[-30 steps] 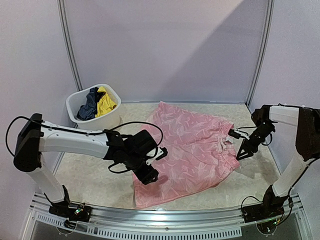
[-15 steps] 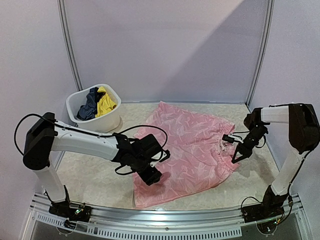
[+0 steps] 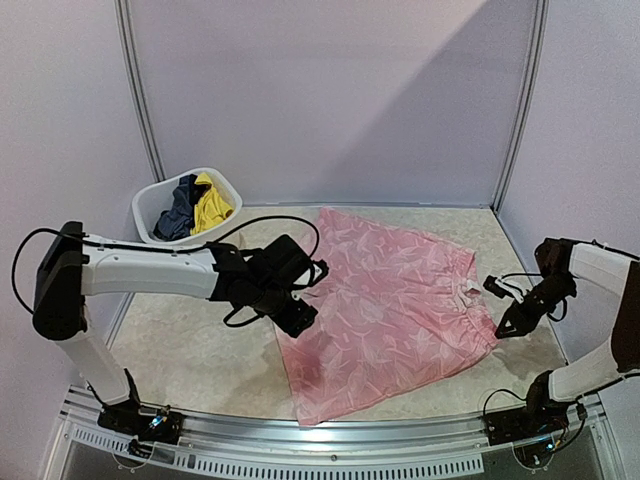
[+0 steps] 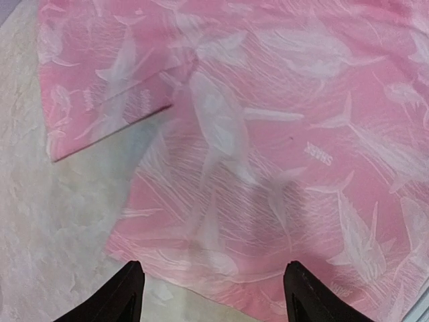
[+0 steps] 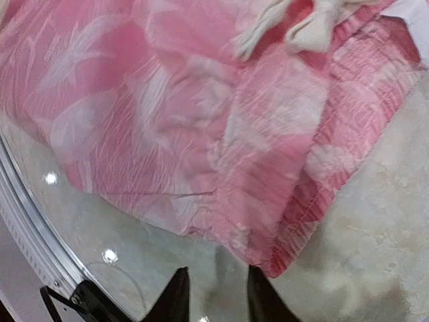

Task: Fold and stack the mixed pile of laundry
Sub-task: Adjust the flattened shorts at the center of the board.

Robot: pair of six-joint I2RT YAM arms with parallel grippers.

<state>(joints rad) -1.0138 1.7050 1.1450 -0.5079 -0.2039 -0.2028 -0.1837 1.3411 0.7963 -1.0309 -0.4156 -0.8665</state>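
Left gripper [image 4: 211, 285] spread wide over pink shorts [image 3: 400, 300], left hem. Right gripper [image 5: 216, 295] slightly parted, empty, just beside right edge.

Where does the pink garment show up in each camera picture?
Top external: pink garment lies spread out, centre, slightly right.
Left wrist: garment fills most of the picture, except the left edge.
Right wrist: garment covers the upper left.
Shared landmark: its pale fish print, visible in all three.

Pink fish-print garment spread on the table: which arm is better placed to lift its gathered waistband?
Right, probably: the right end effector hovers open just beside the gathered waistband of the pink fish-print garment; the left end effector hangs over the opposite edge.
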